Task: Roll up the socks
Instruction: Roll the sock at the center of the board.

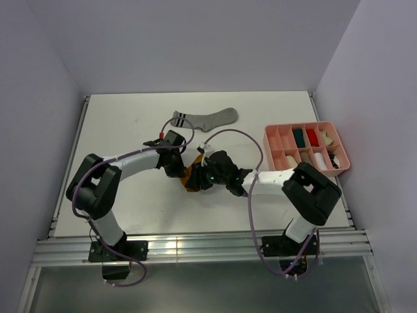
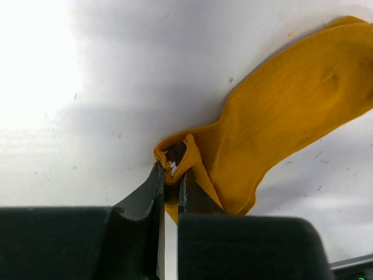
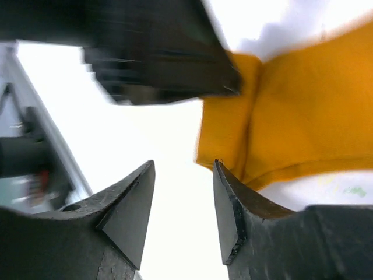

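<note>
A mustard-orange ribbed fabric sock [image 2: 291, 111] lies on the white counter [image 1: 124, 124], well to the left of the pink plastic compartment tray [image 1: 306, 125] and between the two arms. A fold at its edge is pinched in the left gripper [image 2: 172, 178], whose jaws are closed on the cloth, presumably so that this end is anchored or lifted for a roll to be started. The right gripper [image 3: 183, 175] is held open just beside the sock's doubled-over edge, with nothing caught between its jaws; it appears placed so that a fresh hold can be taken. A grey sock with dark cuff stripes [image 1: 205, 119] is laid flat left of the tray, level with its far edge. The rolling is judged barely begun.
</note>
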{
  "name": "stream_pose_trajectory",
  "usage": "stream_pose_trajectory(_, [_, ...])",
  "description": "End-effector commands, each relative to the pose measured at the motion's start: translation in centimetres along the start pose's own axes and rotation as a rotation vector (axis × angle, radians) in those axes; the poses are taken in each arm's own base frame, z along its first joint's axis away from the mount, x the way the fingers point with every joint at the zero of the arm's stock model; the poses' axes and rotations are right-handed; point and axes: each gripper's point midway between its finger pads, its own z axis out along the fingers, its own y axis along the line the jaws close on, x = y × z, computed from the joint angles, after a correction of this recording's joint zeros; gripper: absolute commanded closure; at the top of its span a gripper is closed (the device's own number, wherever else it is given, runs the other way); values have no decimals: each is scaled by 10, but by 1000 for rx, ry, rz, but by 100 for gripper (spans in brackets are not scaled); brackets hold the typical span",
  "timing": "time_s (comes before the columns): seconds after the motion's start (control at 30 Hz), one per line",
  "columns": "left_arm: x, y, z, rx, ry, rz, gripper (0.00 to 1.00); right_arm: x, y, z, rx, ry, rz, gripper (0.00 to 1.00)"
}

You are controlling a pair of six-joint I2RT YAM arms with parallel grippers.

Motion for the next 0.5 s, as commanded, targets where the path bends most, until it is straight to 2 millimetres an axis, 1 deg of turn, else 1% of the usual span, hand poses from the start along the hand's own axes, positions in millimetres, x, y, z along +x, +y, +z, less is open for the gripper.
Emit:
stream_pose_trajectory(0.0, [-5, 48, 16, -215, 23, 195, 99, -20, 1, -8, 196, -56, -300, 47])
stream_pose_trajectory(0.03, [-8, 46, 16, -213, 24, 213, 99, -20, 4, -7, 210, -56, -339, 47])
stream_pose_trajectory(0.07, [-10, 47, 17, -223, 28, 247, 99, -30, 3, -7, 267, -91, -399, 46])
stream_pose_trajectory(0.1, [-15, 42, 16, -213, 21, 263, 99, -24, 11, -5, 272, -84, -441, 46])
stream_pose_trajectory(0.13, [-17, 42, 16, -218, 21, 279, 99, -29, 15, -4, 293, -97, -469, 46])
stream_pose_trajectory(0.17, [-19, 45, 17, -233, 23, 309, 99, -32, 12, -4, 344, -110, -516, 46])
stream_pose_trajectory(0.2, [-22, 41, 16, -227, 24, 324, 99, -29, 7, -1, 382, -99, -544, 45])
stream_pose_trajectory(0.23, [-23, 40, 16, -227, 26, 338, 99, -31, 17, 2, 387, -111, -573, 45])
stream_pose_trajectory(0.27, [-26, 38, 16, -224, 27, 362, 99, -31, 18, 3, 406, -111, -613, 45])
stream_pose_trajectory(0.3, [-27, 38, 17, -223, 30, 370, 99, -31, 12, 6, 450, -111, -637, 45])
stream_pose_trajectory(0.33, [-27, 38, 17, -224, 36, 379, 99, -33, 20, 9, 453, -118, -660, 45])
stream_pose_trajectory(0.37, [-29, 36, 18, -222, 39, 393, 99, -34, 20, 11, 469, -114, -692, 45])
stream_pose_trajectory(0.4, [-28, 35, 19, -218, 47, 400, 99, -30, 14, 15, 497, -99, -713, 45])
stream_pose_trajectory(0.43, [-27, 36, 20, -222, 56, 406, 99, -34, 17, 18, 503, -106, -724, 45])
stream_pose_trajectory(0.47, [-29, 34, 20, -218, 54, 412, 99, -33, 19, 20, 505, -101, -744, 45])
